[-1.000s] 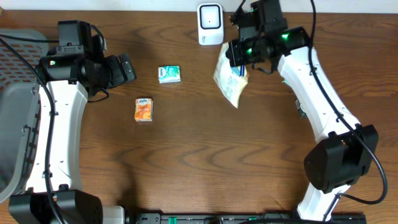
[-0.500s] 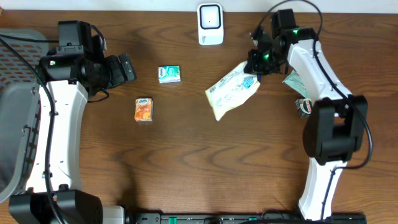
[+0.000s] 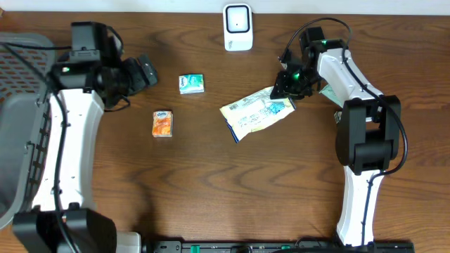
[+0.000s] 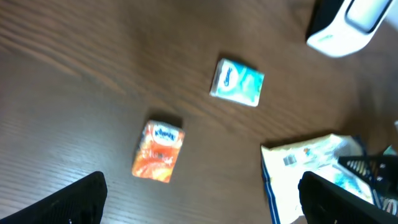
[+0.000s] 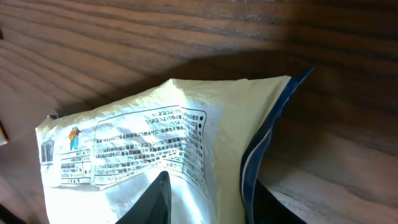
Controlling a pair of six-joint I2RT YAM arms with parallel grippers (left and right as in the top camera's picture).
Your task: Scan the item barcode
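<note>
A crinkled pale-yellow snack bag (image 3: 254,112) with blue trim lies flat on the brown wooden table (image 3: 211,190), below and right of the white barcode scanner (image 3: 238,27). The right gripper (image 3: 284,89) straddles the bag's corner; whether it pinches the bag, I cannot tell. The left gripper (image 3: 144,72), left of the scanner, gapes empty. A green packet (image 3: 191,83) and an orange packet (image 3: 163,124) lie lower-left of the scanner. The right wrist view shows the bag's barcode (image 5: 47,151) facing up, illegible overhead.

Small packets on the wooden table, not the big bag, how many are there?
2. A teal-and-white small packet lies left of the white plastic scanner. An orange small packet lies beside it, further from the scanner. More may be hidden under the right arm.
</note>
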